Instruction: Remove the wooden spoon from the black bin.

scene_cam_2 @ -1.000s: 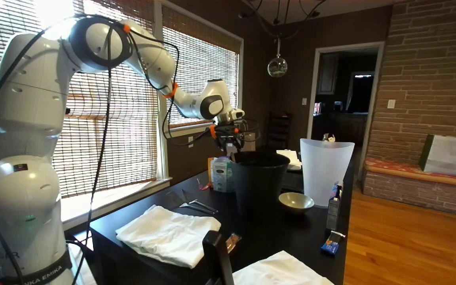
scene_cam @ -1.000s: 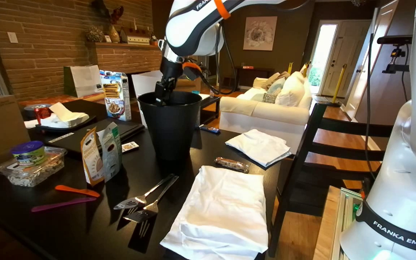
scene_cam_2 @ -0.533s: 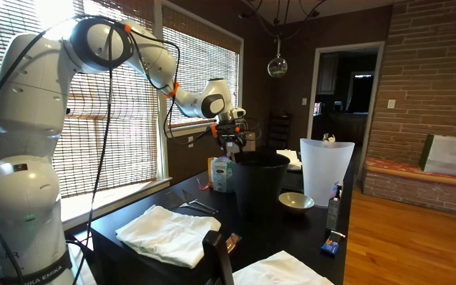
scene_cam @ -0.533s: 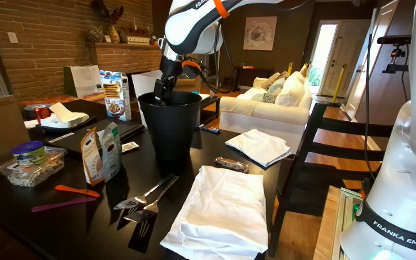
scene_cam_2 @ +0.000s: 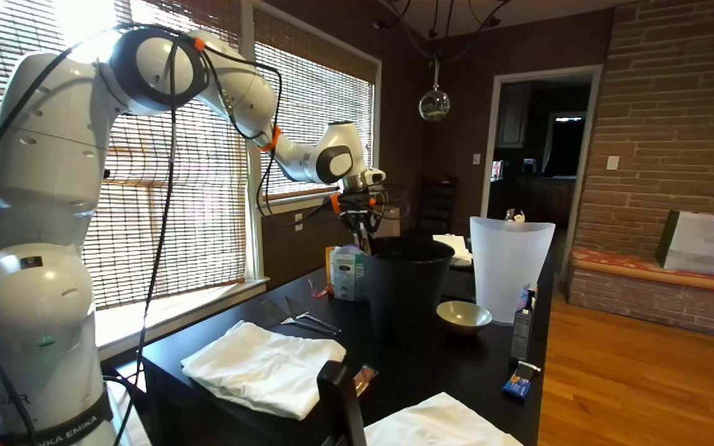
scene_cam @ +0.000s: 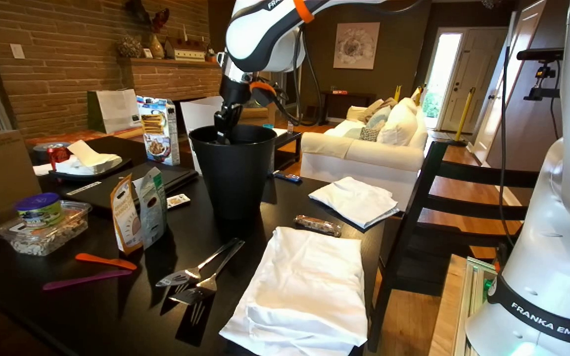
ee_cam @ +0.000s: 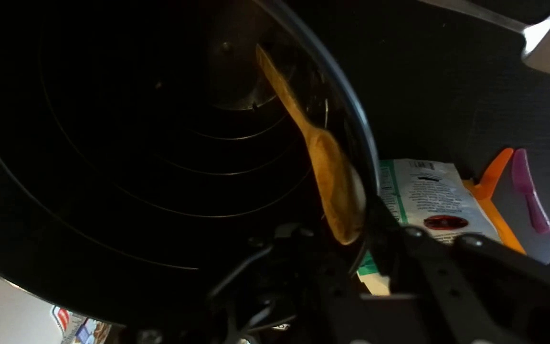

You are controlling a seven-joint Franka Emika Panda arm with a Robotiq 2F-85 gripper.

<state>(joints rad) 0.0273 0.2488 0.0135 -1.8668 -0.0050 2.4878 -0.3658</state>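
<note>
Spoon (ee_cam: pixel 327 162) leans in bin (scene_cam: pixel 235 180), scoop end up nr the rim, handle twd the base. Tool (scene_cam: pixel 222 135) is at the rim by the scoop end; dark & blurry in wrist view, so can't tell if it's got hold, but it's part open & closing. Bin's upright on table (scene_cam: pixel 117 316).

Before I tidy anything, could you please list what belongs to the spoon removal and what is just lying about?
Job: wooden spoon, black bin, gripper.
Lying about: metal spatulas, orange knife, purple knife, folded white cloths, bowl, wrapped bar, food pouches, lidded tub.
</note>
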